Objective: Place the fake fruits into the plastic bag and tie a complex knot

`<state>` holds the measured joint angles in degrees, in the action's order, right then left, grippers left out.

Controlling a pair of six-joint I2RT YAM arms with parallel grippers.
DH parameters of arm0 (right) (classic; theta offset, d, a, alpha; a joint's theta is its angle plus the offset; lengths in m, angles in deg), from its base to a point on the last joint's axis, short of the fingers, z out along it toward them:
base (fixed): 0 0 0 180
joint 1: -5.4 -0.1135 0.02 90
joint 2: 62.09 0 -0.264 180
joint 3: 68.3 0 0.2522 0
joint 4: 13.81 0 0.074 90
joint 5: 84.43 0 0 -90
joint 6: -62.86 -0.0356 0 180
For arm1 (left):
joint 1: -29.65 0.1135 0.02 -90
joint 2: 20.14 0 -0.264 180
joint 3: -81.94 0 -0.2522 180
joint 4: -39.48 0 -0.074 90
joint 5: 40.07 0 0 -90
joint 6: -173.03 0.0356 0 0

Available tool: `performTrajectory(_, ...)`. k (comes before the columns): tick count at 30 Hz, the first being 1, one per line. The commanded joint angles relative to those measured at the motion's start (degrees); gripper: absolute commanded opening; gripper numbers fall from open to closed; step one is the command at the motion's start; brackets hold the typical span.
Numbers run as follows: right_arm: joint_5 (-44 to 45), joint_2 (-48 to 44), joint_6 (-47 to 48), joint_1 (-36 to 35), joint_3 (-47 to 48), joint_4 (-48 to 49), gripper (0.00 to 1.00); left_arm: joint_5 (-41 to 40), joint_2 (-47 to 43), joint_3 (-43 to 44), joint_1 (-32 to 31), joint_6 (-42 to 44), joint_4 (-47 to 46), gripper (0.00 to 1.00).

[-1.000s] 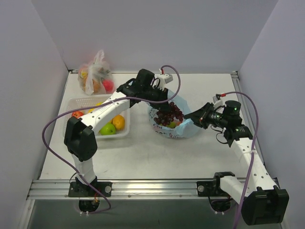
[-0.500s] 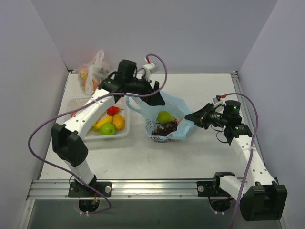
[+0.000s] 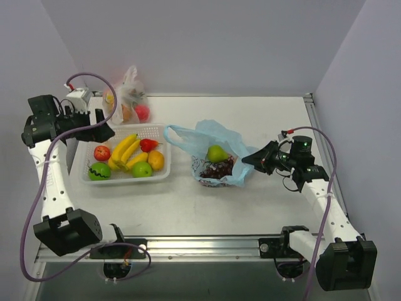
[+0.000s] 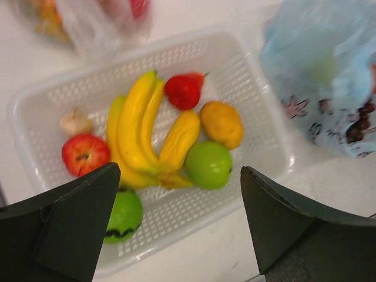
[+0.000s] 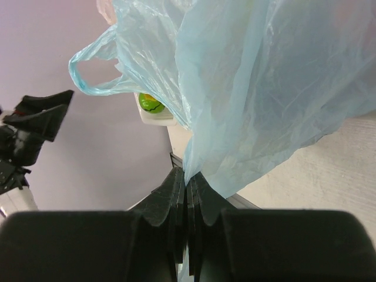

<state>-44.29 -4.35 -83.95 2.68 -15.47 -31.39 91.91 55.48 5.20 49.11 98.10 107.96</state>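
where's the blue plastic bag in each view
Top external: plastic bag mid-frame.
Left wrist: the bag in the top right corner.
Right wrist: the bag fills the upper right, pinched by the right gripper.
Shared landmark: black-marked green fruit.

Light-blue translucent plastic bag (image 3: 237, 143), centre of frame, lying slumped on the surface, mouth open, green pear-shaped fruit (image 3: 217, 153) and dark grapes (image 3: 217, 168) inside, other fake fruits (image 3: 128, 153) clustered centre-left, bananas, apples, orange.

Robot lab test cell: plain white surface (image 3: 188, 207) boxed in by blank lilac walls (image 3: 200, 44), w/ left arm (image 3: 49, 182) & right arm (image 3: 326, 204) bolted to metal rail (image 3: 207, 246) at front edge.
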Motion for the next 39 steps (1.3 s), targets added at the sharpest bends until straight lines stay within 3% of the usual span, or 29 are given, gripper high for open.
performTrajectory(1, 0.21, -1.48, 1.27, -0.53, -0.31, 0.47, 0.00, -13.84, 2.52, -3.70, 4.16, 10.68, 10.67, 0.95)
performTrajectory(6, 0.47, -1.84, 1.45, -0.62, -0.84, 0.56, 0.00, -15.60, 0.77, -12.22, 3.84, 9.03, 8.84, 0.96)
performTrajectory(12, 0.47, -1.31, 1.36, -0.62, -0.57, 1.00, 0.00, -27.55, 0.50, -20.74, -5.73, -3.71, 1.19, 0.95)
performTrajectory(18, 0.39, -1.14, 1.27, -0.62, -0.49, 1.09, 0.00, -40.11, 1.99, -24.45, -13.73, -14.79, -7.07, 0.96)
performTrajectory(23, 0.30, -0.87, 1.36, -0.36, 0.04, 1.00, 0.00, -46.98, 5.68, -24.46, -14.81, -21.57, -8.14, 0.95)
performTrajectory(27, 0.03, -0.78, 1.97, -0.09, 0.39, 0.65, 0.00, -44.18, 4.28, -22.44, -11.82, -17.38, -8.67, 0.87)
performTrajectory(32, -0.23, -0.69, 2.15, 0.00, 0.31, 0.39, 0.00, -35.05, 2.87, -17.35, -5.24, -5.78, -4.80, 0.92)
performTrajectory(39, -0.23, -0.08, 1.97, 0.00, -0.13, 0.39, 0.00, -32.22, 7.61, -17.24, -2.68, 8.46, 0.99, 0.97)
